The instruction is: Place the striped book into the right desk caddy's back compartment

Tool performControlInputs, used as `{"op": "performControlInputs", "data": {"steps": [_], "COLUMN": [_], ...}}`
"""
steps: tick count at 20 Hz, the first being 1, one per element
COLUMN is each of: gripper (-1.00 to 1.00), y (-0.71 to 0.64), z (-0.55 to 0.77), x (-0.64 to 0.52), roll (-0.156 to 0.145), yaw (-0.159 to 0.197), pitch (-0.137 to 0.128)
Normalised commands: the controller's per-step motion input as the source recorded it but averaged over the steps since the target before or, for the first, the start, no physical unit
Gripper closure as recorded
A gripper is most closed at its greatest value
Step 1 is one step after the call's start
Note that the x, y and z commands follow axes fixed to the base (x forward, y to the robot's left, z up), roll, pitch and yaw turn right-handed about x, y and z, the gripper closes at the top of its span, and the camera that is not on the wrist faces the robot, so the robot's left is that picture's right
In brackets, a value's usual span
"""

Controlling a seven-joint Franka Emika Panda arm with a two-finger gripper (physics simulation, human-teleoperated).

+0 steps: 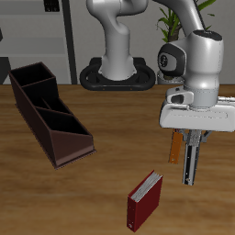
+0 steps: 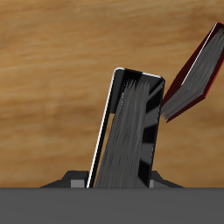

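Note:
My gripper [image 1: 192,138] is shut on the striped book [image 1: 190,162], a thin grey book that hangs upright below the fingers, clear of the table. In the wrist view the striped book [image 2: 131,131] fills the middle, its fine striped page edges and white edge running out from between my fingers [image 2: 77,182]. The right desk caddy [image 1: 53,117], a long dark brown box with slanted dividers, lies far off across the table. Its back compartment [image 1: 31,81] is the end section farthest from the table's front edge, and it looks empty.
A red book [image 1: 144,200] with white page edges lies on the table below and in front of the gripper; the wrist view shows the red book [image 2: 196,73] beside the striped one. An orange thin book [image 1: 174,147] is partly hidden behind the gripper. The robot base [image 1: 117,72] stands at the back.

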Motion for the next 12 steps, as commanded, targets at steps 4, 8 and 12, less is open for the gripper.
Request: {"op": "performControlInputs", "data": {"steps": [4,8,12], "gripper": [1.0,1.0,1.0], "y": [-0.04,-0.1,-0.16], "z": [0.43,0.33,0.61], "x": [-0.25,-0.22,-0.33], "roll": [0.026,0.012,0.018], "yaw": [0.066,0.034,0.027], "pitch": [-0.07,-0.05,-0.073]}}
